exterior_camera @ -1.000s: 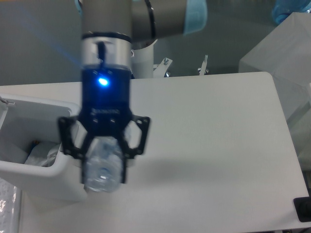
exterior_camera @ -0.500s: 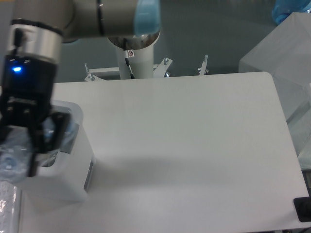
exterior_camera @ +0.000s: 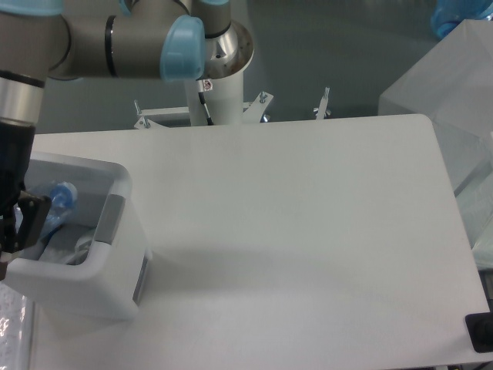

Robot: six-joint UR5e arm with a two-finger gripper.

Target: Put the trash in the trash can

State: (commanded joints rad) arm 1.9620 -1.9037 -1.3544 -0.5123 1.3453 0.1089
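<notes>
- At the near left corner of the table [exterior_camera: 308,231] we see the trash can [exterior_camera: 115,231].
- Inside it the bottle [exterior_camera: 55,206] lies tilted over the white wrapper [exterior_camera: 68,248].
- Our gripper [exterior_camera: 11,231] is cut by the frame edge; we cannot tell its jaws.

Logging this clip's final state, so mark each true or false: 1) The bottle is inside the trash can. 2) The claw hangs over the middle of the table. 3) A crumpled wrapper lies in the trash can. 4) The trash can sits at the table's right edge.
1) True: the bottle is within the trash can.
2) False: the claw is at the picture's left edge, over the can.
3) True: the wrapper lies at the bottom.
4) False: it sits at the table's left side in the picture.
</notes>
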